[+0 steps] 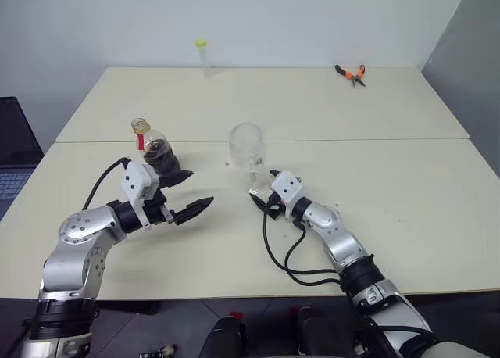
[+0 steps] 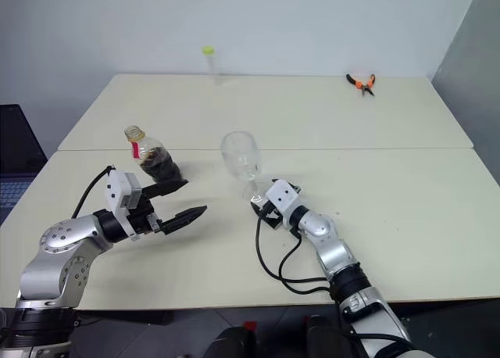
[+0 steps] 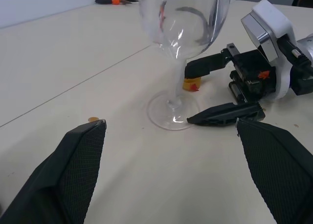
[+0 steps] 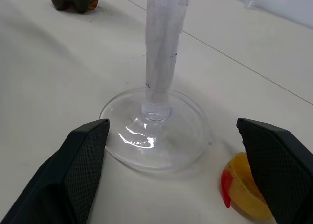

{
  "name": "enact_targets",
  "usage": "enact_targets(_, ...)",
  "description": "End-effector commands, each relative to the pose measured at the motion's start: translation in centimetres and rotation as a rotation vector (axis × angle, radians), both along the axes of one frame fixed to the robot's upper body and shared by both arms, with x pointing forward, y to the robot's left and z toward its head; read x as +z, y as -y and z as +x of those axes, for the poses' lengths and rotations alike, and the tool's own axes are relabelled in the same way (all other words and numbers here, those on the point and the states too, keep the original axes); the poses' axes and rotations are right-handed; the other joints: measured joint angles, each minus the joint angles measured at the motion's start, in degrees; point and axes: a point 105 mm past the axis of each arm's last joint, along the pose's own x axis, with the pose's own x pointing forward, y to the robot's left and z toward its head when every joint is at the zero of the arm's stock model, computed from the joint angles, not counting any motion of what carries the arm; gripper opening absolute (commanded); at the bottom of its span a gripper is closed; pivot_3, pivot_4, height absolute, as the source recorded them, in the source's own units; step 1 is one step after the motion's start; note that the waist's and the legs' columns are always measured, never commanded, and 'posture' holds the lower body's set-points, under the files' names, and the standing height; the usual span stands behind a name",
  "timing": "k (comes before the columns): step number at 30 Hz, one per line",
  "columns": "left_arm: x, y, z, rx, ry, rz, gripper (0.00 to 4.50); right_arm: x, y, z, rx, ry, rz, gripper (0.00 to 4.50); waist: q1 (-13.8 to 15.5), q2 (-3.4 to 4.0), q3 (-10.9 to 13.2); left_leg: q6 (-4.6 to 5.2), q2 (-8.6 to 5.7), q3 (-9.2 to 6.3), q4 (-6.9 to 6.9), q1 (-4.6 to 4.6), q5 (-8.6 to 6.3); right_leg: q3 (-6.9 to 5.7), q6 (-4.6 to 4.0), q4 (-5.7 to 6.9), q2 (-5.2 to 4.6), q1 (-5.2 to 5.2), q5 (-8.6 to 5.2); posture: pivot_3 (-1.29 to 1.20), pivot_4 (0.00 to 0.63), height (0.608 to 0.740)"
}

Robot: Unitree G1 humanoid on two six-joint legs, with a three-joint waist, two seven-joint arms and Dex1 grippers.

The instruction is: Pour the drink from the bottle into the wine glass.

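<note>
Room is generous: you have a cream table (image 1: 391, 186) bare toward its right edge. Your clear stemmed wine glass (image 1: 248, 148) stands upright mid-table; your right gripper (image 1: 264, 194), fingers spread wide, sits at its round foot. The small squat clear plastic bottle (image 1: 154, 150), uncapped, holds dark brown drink (image 1: 161, 159); your left gripper (image 1: 187, 190) gapes just beside it, probably not touching. A yellow-orange cap (image 4: 247, 187) lies near the foot.

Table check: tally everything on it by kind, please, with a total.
Bottle, uncapped, dark drink inside: 1
Wine glass, empty: 1
Loose yellow cap beside the glass foot: 1
Clear tube with a yellow-green cap: 1
Orange-handled pliers: 1
Total: 5
</note>
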Motion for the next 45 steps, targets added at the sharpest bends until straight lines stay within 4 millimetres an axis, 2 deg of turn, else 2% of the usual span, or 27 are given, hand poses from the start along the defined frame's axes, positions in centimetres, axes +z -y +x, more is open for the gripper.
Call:
enact_targets(1, 0.7, 0.3, 0.1, -0.012, 0.04, 0.005, 4.5, 0.3, 0.0, -0.3, 0.007, 0.007, -0.001, 4.46, 0.0, 0.0, 0.0, 0.0, 0.0, 0.0, 0.0, 0.0, 0.0, 0.0, 0.0, 0.0, 0.0, 0.0, 0.0, 0.0, 0.15, 0.74)
enact_targets(4, 0.7, 0.3, 0.1, -0.013, 0.042, 0.002, 4.5, 0.3, 0.1, -0.3, 0.005, 0.001, 0.009, 4.46, 0.0, 0.0, 0.0, 0.0, 0.0, 0.01, 0.0, 0.0, 0.0, 0.01, 0.0, 0.0, 0.0, 0.0, 0.0, 0.0, 0.15, 0.74)
enact_targets(9, 0.8, 0.4, 0.1, -0.009, 0.049, -0.005, 4.5, 1.7, -0.4, -0.7, 0.028, 0.011, 0.073, 4.46, 0.0, 0.0, 0.0, 0.0, 0.0, 0.0, 0.0, -0.01, 0.0, 0.0, 0.0, 0.0, 0.0, 0.0, 0.0, 0.0, 0.15, 0.74)
enact_targets(12, 1.1, 0.3, 0.1, 0.009, 0.069, -0.021, 4.5, 3.8, -0.5, -1.5, 0.062, 0.03, 0.138, 4.46, 0.0, 0.01, 0.0, 0.0, 0.01, 0.0, 0.0, -0.01, 0.0, 0.0, 0.0, -0.01, 0.0, 0.0, 0.0, 0.0, 0.15, 0.74)
enact_targets(16, 1.2, 0.3, 0.1, 0.023, 0.079, -0.024, 4.5, 5.3, 0.7, -1.9, 0.048, 0.049, 0.151, 4.46, 0.1, 0.0, 0.0, 0.0, 0.01, -0.02, 0.0, -0.02, 0.0, -0.01, 0.0, -0.01, -0.01, -0.01, 0.0, 0.0, 0.15, 0.74)
enact_targets(20, 1.2, 0.3, 0.2, 0.041, 0.086, -0.031, 4.5, 5.8, 2.5, -2.5, 0.036, 0.045, 0.126, 4.46, 0.3, 0.0, 0.0, 0.0, 0.01, -0.03, -0.01, -0.03, 0.0, -0.02, 0.0, -0.06, -0.01, 0.01, 0.0, 0.0, 0.15, 0.74)
enact_targets(25, 1.4, 0.1, 0.3, 0.073, 0.104, -0.03, 4.5, 6.0, 5.0, -4.6, 0.057, 0.008, 0.12, 4.46, 0.6, 0.0, 0.0, 0.01, 0.0, -0.02, -0.01, -0.05, -0.01, -0.03, 0.01, -0.15, -0.03, 0.03, 0.0, 0.0, 0.15, 0.74)
enact_targets(29, 1.7, -0.4, 0.3, 0.128, 0.114, -0.055, 4.5, 8.7, 6.1, -7.0, 0.122, 0.056, 0.198, 4.46, 0.7, 0.0, 0.0, 0.01, 0.02, -0.03, -0.03, -0.06, -0.01, -0.03, 0.02, -0.17, -0.03, 0.03, 0.0, 0.0, 0.15, 0.74)
enact_targets(32, 1.9, -0.7, 0.0, 0.155, 0.123, -0.08, 4.5, 10.4, 6.2, -8.7, 0.175, 0.057, 0.254, 4.46, 0.6, 0.0, 0.0, 0.01, 0.06, -0.02, -0.05, -0.06, -0.01, -0.03, 0.02, -0.19, -0.02, 0.04, 0.0, 0.0, 0.15, 0.74)
enact_targets(37, 2.3, -1.6, -0.4, 0.227, 0.147, -0.129, 4.5, 11.5, 5.9, -10.2, 0.232, 0.027, 0.279, 4.46, 0.9, -0.01, 0.0, 0.01, 0.07, -0.06, -0.05, -0.05, -0.01, -0.07, 0.02, -0.2, -0.03, 0.07, 0.01, 0.0, 0.15, 0.74)
enact_targets(41, 2.3, -3.5, -0.9, 0.407, 0.213, -0.133, 4.5, 11.7, 6.0, -11.1, 0.27, -0.01, 0.274, 4.46, 1.1, -0.02, 0.0, 0.01, 0.05, -0.04, -0.05, -0.06, -0.01, -0.05, 0.02, -0.25, -0.05, 0.08, 0.01, 0.0, 0.15, 0.74)
enact_targets(45, 1.2, -5.3, -1.1, 0.565, 0.213, -0.121, 4.5, 11.8, 6.0, -11.6, 0.302, -0.036, 0.259, 4.46, 1.5, -0.03, 0.0, 0.01, 0.05, -0.04, -0.05, -0.05, -0.01, -0.05, 0.03, -0.26, -0.05, 0.08, 0.01, 0.0, 0.15, 0.74)
